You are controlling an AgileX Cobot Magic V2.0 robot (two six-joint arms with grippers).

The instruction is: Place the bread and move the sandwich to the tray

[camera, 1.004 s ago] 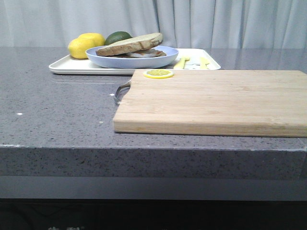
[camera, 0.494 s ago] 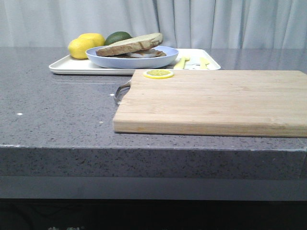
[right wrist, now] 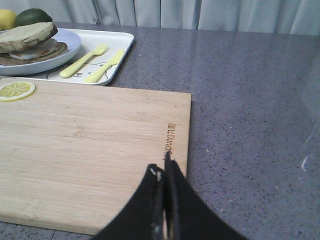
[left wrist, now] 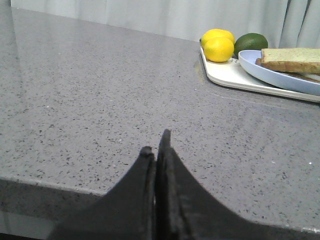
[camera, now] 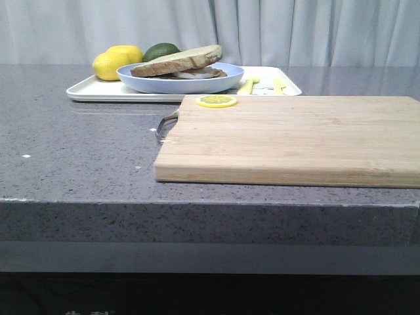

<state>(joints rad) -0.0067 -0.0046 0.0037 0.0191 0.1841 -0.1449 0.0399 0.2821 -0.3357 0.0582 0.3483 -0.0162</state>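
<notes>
The left gripper [left wrist: 156, 145] is pressed together over bare counter [camera: 79, 151]. The sandwich [camera: 180, 64], bread [camera: 177, 60] on top, already sits on its plate [camera: 223, 80] in the tray [camera: 88, 92]. The right gripper [right wrist: 162, 167], also pressed together, hangs over the cutting board [camera: 295, 138]. Both arms should simply stay clear. Pale curtains [camera: 295, 29] hang behind.

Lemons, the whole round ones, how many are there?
2. One lemon and another lemon sit together on the tray's far left corner, beside the avocado. More may hide behind.
</notes>
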